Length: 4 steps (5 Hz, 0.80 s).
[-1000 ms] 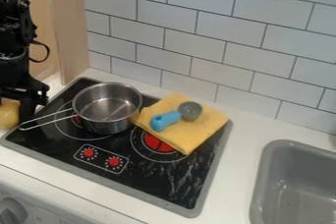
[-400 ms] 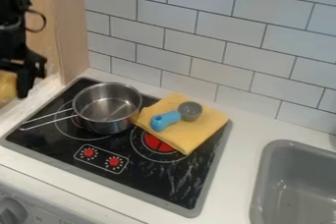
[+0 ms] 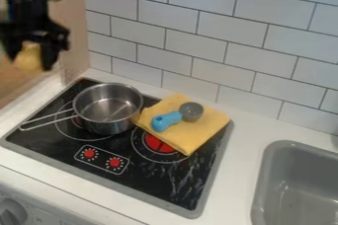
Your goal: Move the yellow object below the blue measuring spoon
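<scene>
White rectangular tiles (image 3: 201, 26) line the wall behind a toy kitchen's pale counter (image 3: 247, 130), where a black stovetop (image 3: 142, 182) sits left of a gray sink (image 3: 264, 189). A yellow object (image 3: 27, 59), rounded at its lower end and blurred, is held high at the far left; its upper part is hidden, and its exact kind cannot be told. On the stovetop's far left burner, an upright metal saucepan (image 3: 99, 125) shows its shiny bare floor, its wire handle (image 3: 49, 119) pointing left and slightly near. Right of it, a blue-handled measuring spoon (image 3: 166, 121) with a small gray bowl lies on a folded yellow cloth (image 3: 204, 130), which partly covers a red burner (image 3: 155, 142). The black gripper (image 3: 29, 62) hangs over the area left of the stovetop, its fingers closed around the yellow object, which sits between them and shows below the gripper's body. Held above counter level, the object is well apart from the spoon, to its left. Two red knobs (image 3: 115, 162) mark the stovetop's near side.
</scene>
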Motion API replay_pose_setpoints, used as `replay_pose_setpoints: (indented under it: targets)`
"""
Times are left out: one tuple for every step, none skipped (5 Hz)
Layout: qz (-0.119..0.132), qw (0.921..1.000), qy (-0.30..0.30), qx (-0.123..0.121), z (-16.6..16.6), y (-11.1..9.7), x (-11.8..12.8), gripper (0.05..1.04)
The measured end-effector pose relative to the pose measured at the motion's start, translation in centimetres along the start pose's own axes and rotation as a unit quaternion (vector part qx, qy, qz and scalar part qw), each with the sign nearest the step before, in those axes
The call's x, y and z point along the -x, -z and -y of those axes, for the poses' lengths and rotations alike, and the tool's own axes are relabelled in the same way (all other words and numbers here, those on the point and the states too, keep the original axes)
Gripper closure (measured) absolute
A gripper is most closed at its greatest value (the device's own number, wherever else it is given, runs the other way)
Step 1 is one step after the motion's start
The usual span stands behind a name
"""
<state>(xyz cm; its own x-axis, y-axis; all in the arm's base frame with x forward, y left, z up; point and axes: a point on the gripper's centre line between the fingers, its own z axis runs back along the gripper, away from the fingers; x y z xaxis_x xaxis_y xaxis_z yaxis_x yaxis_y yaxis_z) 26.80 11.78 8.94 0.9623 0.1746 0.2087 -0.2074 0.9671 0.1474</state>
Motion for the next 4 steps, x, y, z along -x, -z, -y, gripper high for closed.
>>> replay_pose_setpoints:
  targets:
    - [0.029,0.9984,0.046,0.018,2.9,-1.7,-0.8,0.443]
    - [0.041,0.9937,0.100,0.030,6.1,-2.5,-0.3,0.442]
    - [0.052,0.9863,0.152,0.036,8.6,-3.1,0.7,0.443]
    - [0.045,0.9788,0.195,0.045,10.9,-2.9,2.7,0.443]
